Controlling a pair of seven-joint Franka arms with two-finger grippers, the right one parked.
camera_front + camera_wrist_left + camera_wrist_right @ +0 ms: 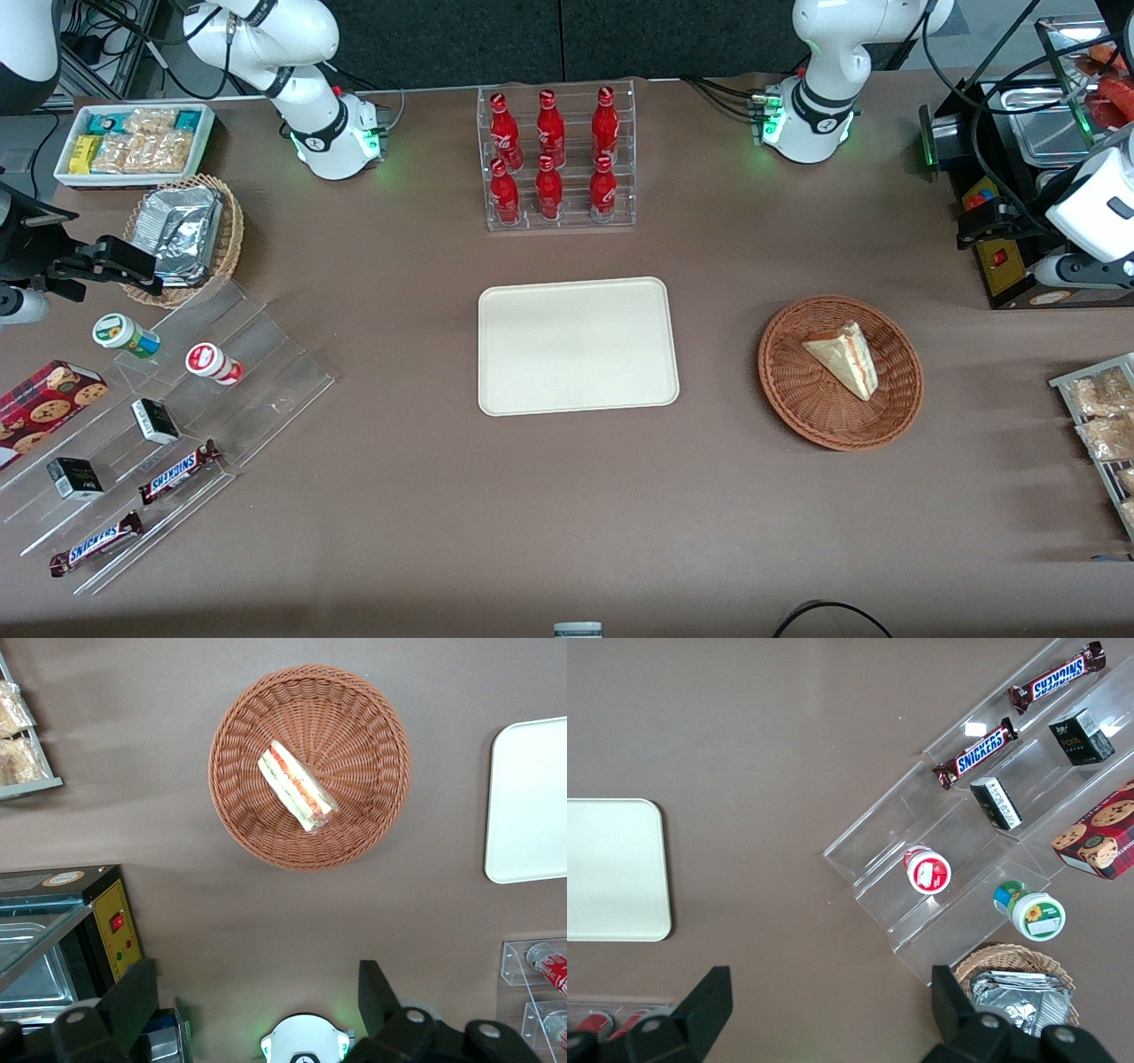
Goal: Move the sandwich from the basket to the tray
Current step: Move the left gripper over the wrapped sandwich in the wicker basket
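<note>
Sandwich (297, 786): pale bread, red and green filling stripes along cut edge. Basket (354, 718): reddish-brown woven wicker. Tray (576, 354): plain cream-white. Table (443, 514): flat brown. Gripper (257, 992): black fingers, spread wide above table near basket. Bottles (549, 159): red, white lettering.

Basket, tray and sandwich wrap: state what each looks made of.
Basket: woven wicker, reddish-brown, matte, visible weave.
Tray: probably plastic, smooth cream, molded low rim.
Sandwich: pale bread, seemingly in clear film.
Pincer: open, hovering high, farther from the front camera than the basket.
</note>
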